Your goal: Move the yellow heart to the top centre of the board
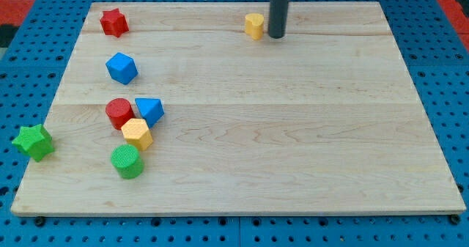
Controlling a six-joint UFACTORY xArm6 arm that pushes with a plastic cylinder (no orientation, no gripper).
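8 blocks show, and only 1 matters: the yellow heart (254,26) sits near the top edge of the board (293,144), just right of the frame's top centre. My tip (276,36) stands just beside it on its right, with a small gap between them. No jaws exist on this rig, only the rod, so nothing is held.

Judging by this, the heart is nearly home; at most a short nudge toward the frame's left would centre it. To do that well, press through the middle of its right side so it slides straight rather than spinning, and keep the push brief, since the board's top edge is near.

Other blocks, the red star (113,22) and blue cube (122,68) at the upper left, lie well apart.
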